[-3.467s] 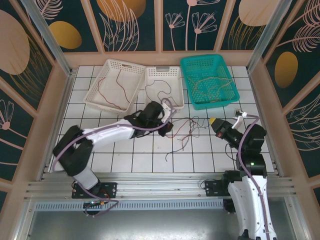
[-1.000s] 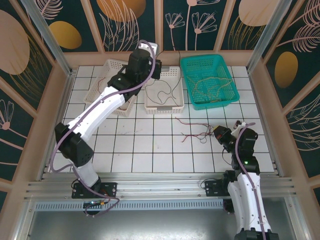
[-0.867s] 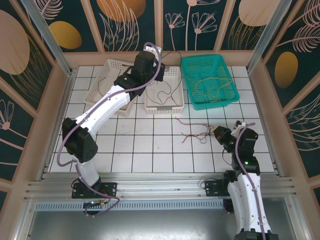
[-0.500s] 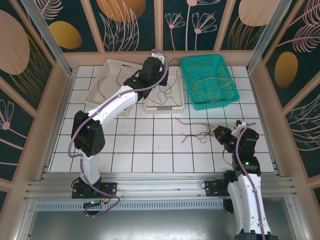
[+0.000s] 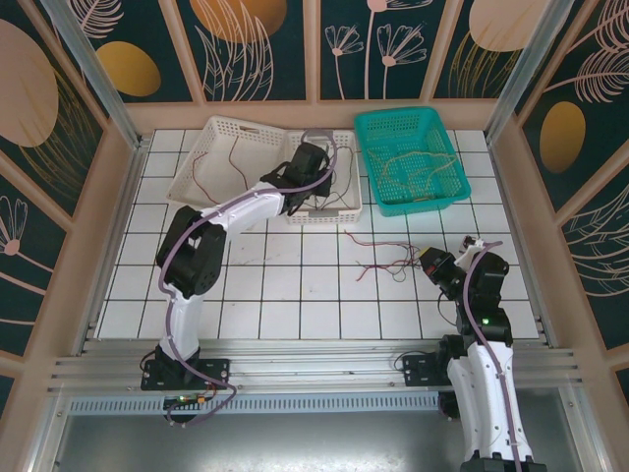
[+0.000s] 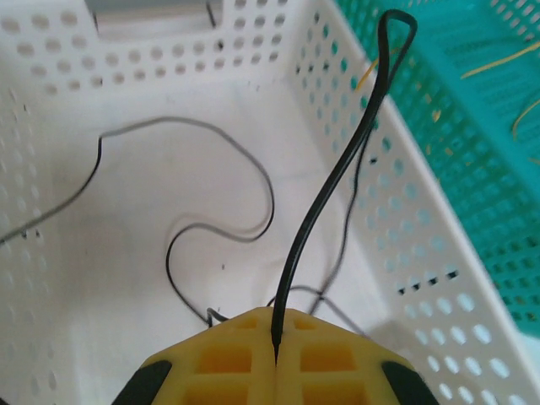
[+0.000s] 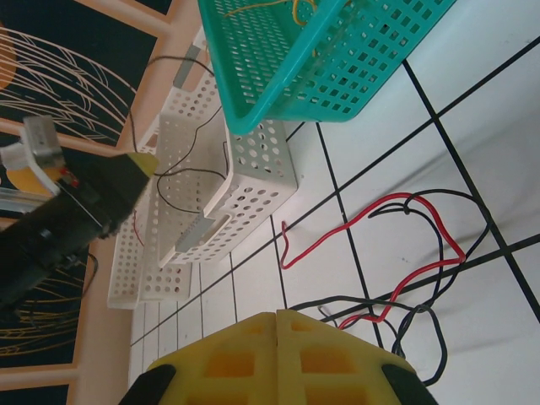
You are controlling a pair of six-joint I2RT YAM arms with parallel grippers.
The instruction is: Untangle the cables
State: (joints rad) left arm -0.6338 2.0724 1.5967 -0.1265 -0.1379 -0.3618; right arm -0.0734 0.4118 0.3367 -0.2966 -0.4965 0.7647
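Left wrist, left end effector (image 6: 276,337) clamped on black cable (image 6: 364,126), right end effector (image 7: 277,325) together.

No legible text or labels

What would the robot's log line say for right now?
left gripper: shut on black cable, over white basket | right gripper: shut, near red and black cables on table

White basket (image 6: 405,253): perforated matt plastic. Teal basket (image 5: 418,207): plastic lattice. Black cable (image 6: 278,316): smooth glossy sheath.
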